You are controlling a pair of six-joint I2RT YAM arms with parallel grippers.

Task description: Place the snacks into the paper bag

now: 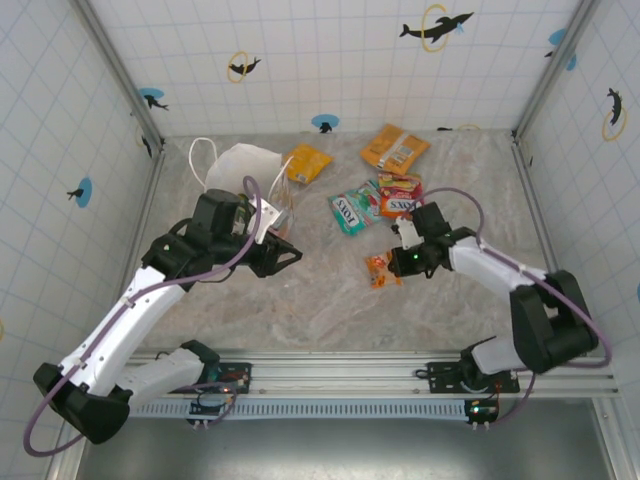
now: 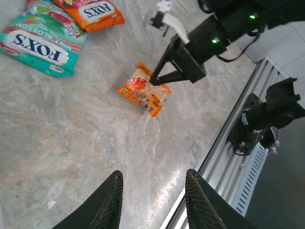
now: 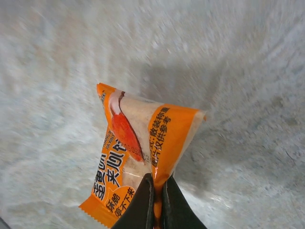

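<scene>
The tiny orange packet (image 3: 143, 152) is clamped at one edge between the closed fingers of the right hand (image 2: 153, 81), near the middle of the worktop (image 1: 330, 310). It is set just in front of the teal packet (image 1: 352, 211) and the red-orange packet (image 1: 400, 195), while two orange-yellow packets (image 1: 394, 147) are seen farther back. The paper bag (image 1: 245, 165) is found at the far left, well apart from the clamped packet, and the left hand (image 2: 153, 175) is held near the bag with its fingers apart and nothing between them.
</scene>
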